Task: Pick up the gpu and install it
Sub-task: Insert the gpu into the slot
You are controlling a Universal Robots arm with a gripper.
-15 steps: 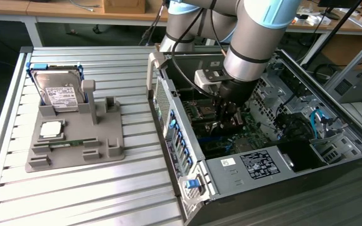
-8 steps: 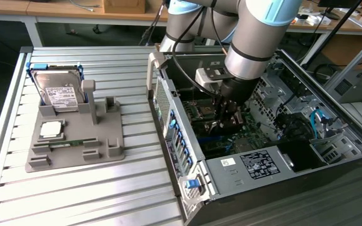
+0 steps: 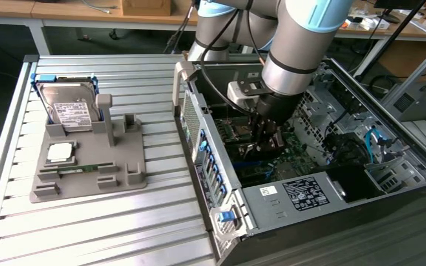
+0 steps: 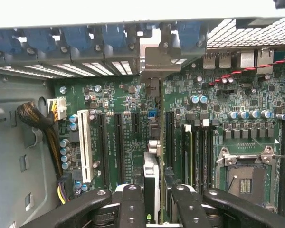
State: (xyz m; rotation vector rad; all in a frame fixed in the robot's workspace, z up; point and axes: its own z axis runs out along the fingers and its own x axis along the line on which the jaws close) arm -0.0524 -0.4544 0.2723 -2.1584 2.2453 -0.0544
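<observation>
One pincer (image 4: 152, 199) grips the gpu (image 4: 151, 161) edge-on above the motherboard (image 4: 123, 137) inside the computer case (image 3: 272, 199), its bracket facing the rear slots for seating.

The arm (image 3: 302, 50) comes in from the top of the exterior view, its grey tube segments and pale blue joint caps stacked steeply, and points almost straight down. The wrist narrows into a black cylinder with a silver block mounted on the side toward the exterior view's left. Below it hangs the gripper (image 3: 263, 145) — dark, slim, aimed downward, low inside the open case. In the wrist view the gripper (image 4: 152, 202) shows as black linkages fanning out to either side, with two inner fingers (image 4: 131, 206) standing close together and parallel. The jaws are partly closed — clamped on the gpu (image 4: 151, 183), held on edge between them.
</observation>
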